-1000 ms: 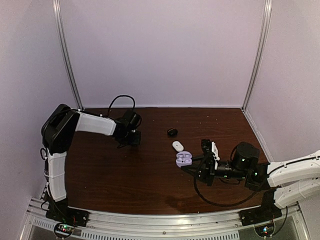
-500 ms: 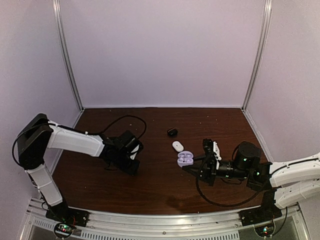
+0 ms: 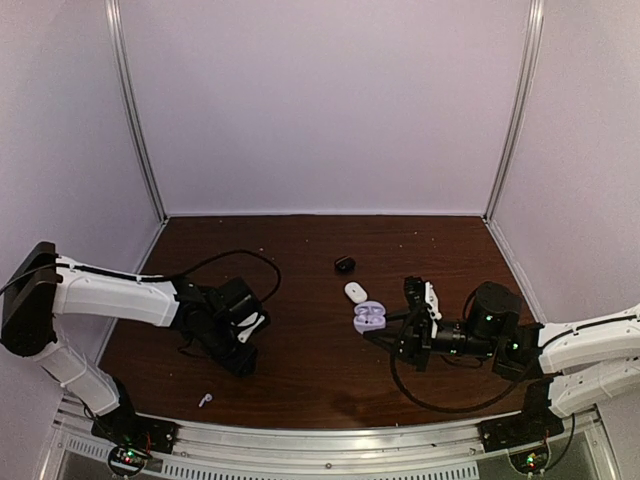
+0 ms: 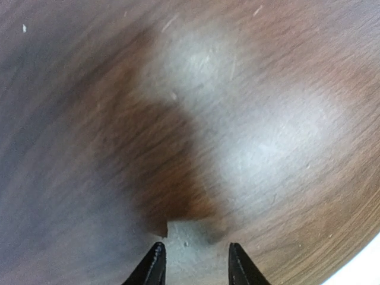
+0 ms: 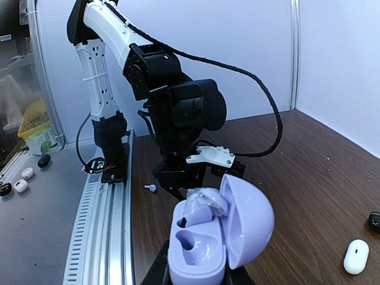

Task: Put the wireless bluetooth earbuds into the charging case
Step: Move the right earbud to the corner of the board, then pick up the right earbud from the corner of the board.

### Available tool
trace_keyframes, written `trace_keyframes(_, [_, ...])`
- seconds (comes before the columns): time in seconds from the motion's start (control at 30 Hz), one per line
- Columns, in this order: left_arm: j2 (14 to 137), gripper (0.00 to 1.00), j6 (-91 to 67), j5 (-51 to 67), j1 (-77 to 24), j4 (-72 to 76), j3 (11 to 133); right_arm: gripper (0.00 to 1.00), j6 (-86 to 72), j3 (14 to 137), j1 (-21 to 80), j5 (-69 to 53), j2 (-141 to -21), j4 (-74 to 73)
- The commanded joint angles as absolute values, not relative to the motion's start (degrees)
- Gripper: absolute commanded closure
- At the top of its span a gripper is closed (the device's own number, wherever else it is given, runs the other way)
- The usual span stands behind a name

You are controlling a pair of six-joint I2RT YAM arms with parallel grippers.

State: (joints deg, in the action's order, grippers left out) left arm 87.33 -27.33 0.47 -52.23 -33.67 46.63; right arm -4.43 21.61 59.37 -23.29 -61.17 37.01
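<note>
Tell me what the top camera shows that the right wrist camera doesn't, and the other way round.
Only the top camera: the whole right arm. Only the right wrist camera: small buds lying off the table beyond the rail. Both: the open purple case held in the right gripper, the left arm, the stemmed white earbud near the rail, the white pebble and the black piece.
</note>
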Motion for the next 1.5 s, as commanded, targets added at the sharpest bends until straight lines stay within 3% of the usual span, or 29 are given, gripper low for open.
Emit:
trace_keyframes(0.0, [85.77, 0.59, -28.24, 0.98, -52.42, -39.18, 49.37, 1.0, -4.27, 23.34, 59.15, -23.94, -60.53, 37.23])
trace_keyframes(0.23, [74.2, 0.55, -37.11, -2.95, -52.73, -48.0, 49.58, 1.0, -4.84, 22.65, 59.24, -24.0, -59.94, 37.79])
trace_keyframes(0.53, [59.64, 0.57, -46.09, 6.12, -52.91, -51.22, 36.85, 1.0, -5.19, 22.31, 59.24, -25.21, -61.61, 39.98])
trace_keyframes(1.0, [73.03, 0.69, -37.28, 2.74, -53.33, -55.99, 40.48, 1.0, -5.75, 21.41, 59.24, -25.02, -61.77, 41.18])
trace_keyframes(1.47, [78.58, 0.7, -34.31, 4.28, -53.82, -53.58, 42.01, 1.0, -5.71, 20.66, 59.24, -24.31, -61.0, 41.09])
